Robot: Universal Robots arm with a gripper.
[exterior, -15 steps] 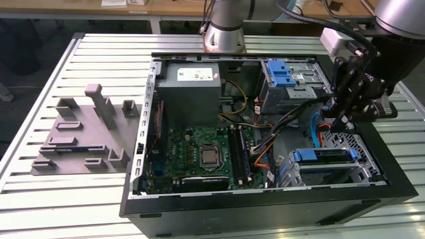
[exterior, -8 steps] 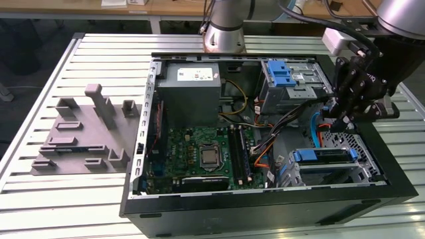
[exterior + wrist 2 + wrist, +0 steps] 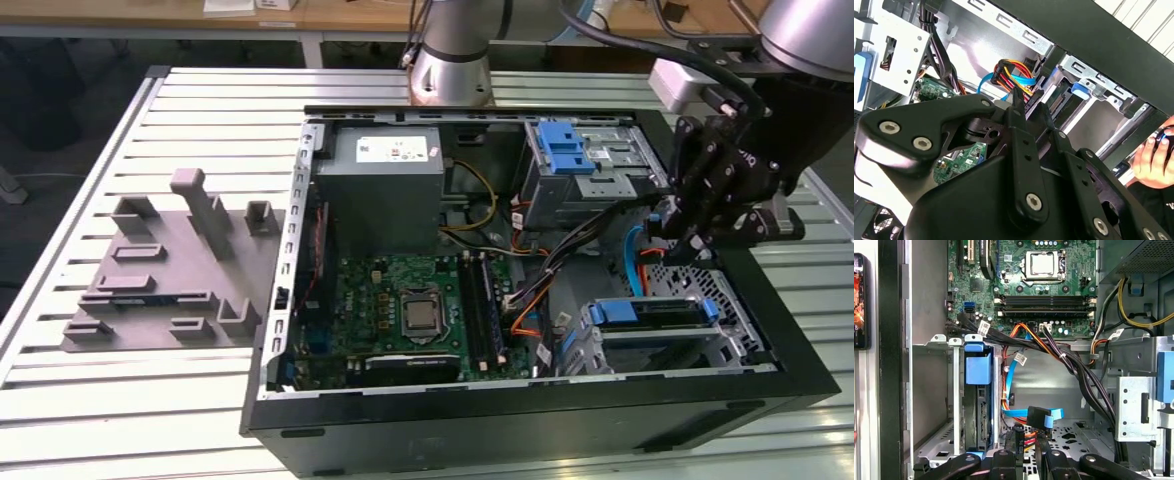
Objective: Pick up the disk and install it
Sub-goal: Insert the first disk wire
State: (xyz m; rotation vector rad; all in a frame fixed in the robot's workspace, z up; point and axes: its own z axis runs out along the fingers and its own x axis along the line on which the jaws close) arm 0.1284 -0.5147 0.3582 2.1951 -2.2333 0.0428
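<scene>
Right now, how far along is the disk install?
Looks done: the disk sits inside the drive cage, with its blue handle facing outward. In hand: the pincer hangs beside the cage, apart from the disk and above the loose cables. Left: I cannot tell whether the disk is fully seated. In the first wrist view, the blue cable's black connector lies apart from it.

Flat silver-metal hard disk in blue plastic carrier rails [image 3: 650,314], blue end handle facing up. Seated on edge inside lower metal drive bay of open computer case [image 3: 534,425]. Blue handle [image 3: 977,365] flush with bay rim in first wrist view.
</scene>
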